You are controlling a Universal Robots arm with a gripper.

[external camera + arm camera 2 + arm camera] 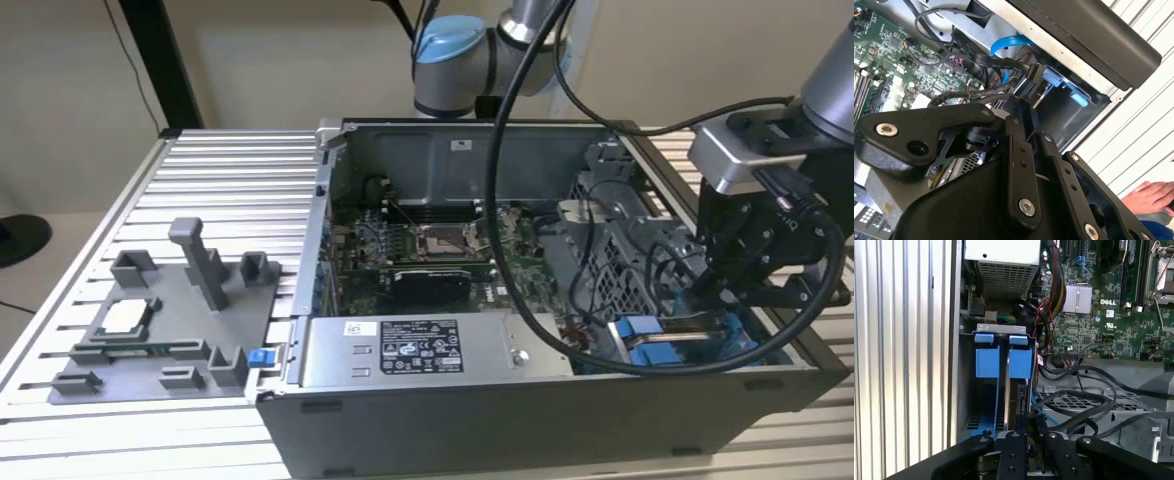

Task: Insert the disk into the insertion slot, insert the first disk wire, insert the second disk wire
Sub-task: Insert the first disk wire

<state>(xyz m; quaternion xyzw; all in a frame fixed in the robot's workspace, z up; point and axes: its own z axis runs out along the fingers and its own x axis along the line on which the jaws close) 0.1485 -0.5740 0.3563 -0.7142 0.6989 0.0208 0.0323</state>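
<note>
Two blue handles to go by in the first wrist view: takes the one nearer the motherboard (1104,315) for the disk (1020,363), standing on edge and apparently seated in the insertion slot (966,390), just beside a second blue-handled carrier (986,362). Reads that placement as deliberate, as a judgement only: on edge between the blue rails, locked in the bay with one narrow side open to the case interior where wires can reach. Puts the slot step as likely done and the wire work as the step in hand. Finds the gripper (1028,429) poised right over the bay's open side, close to the disk's edge, with black cables (1079,407) looping just beside; picks out a flat blue cable (1008,43) and a black plug (1035,71) near there in the second wrist view. Cannot tell whether pressed together or pinching a plug, with the tool's own linkage in the way. Stands, in the exterior view, at the exterior view's right, wrist bent so that the tool points steeply down into the case corner beside the grey power supply box (400,350). Leaves the grey pegged tray (127,372) well apart on the slatted table (227,170), and a person's hand (1151,197) outside the case wall.
</note>
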